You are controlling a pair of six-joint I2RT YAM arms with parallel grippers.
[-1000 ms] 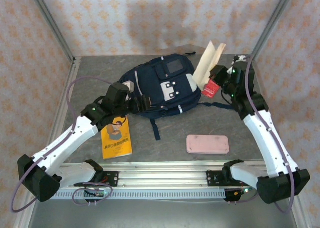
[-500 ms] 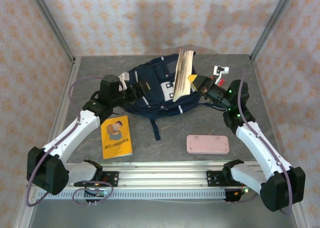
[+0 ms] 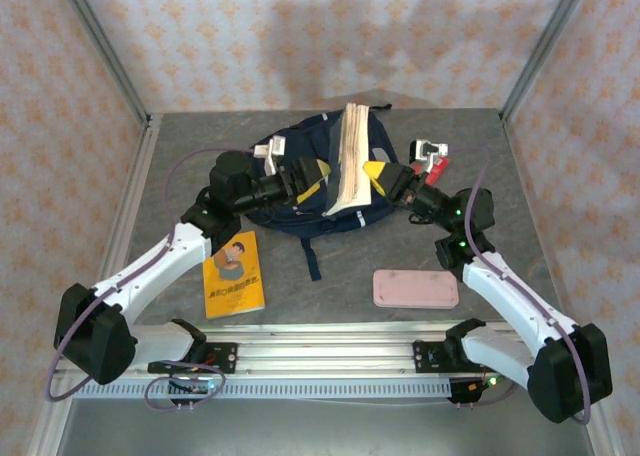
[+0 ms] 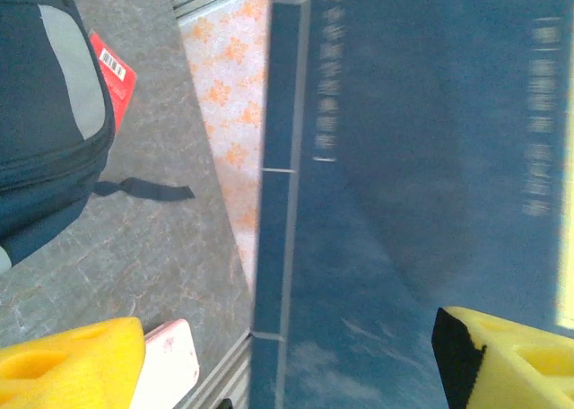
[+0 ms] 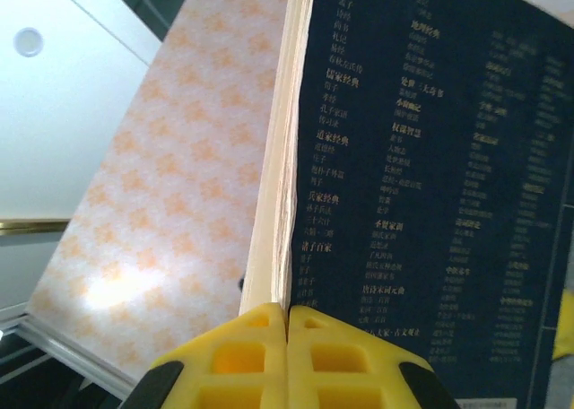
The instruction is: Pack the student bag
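Right wrist view has the right tool (image 5: 287, 337) with its yellow fingers pressed together on the near edge of a thick book (image 5: 421, 203). It may be pinching only the dark cover beside the cream page block. That cover carries columns of small pale Chinese characters, too fine to read with confidence.

From above, the right tool (image 3: 378, 176) holds the book (image 3: 347, 161) on edge over the student bag (image 3: 290, 216), which lies at the far centre of the tabletop (image 3: 330, 296). The left tool (image 3: 310, 176) meets the book from the left. In its own camera the left tool (image 4: 287, 355) has its fingers apart, with the book's blue cover (image 4: 404, 158) ahead of them.

A second ago the book stood further right and leaned more; now it stands more upright over the bag. The left tool has closed in on it.

A red packet (image 4: 112, 73) with a barcode lies beside the bag (image 4: 45, 113). On the near tabletop are an orange booklet (image 3: 233, 274) with a Chinese title and a pink case (image 3: 415, 288).
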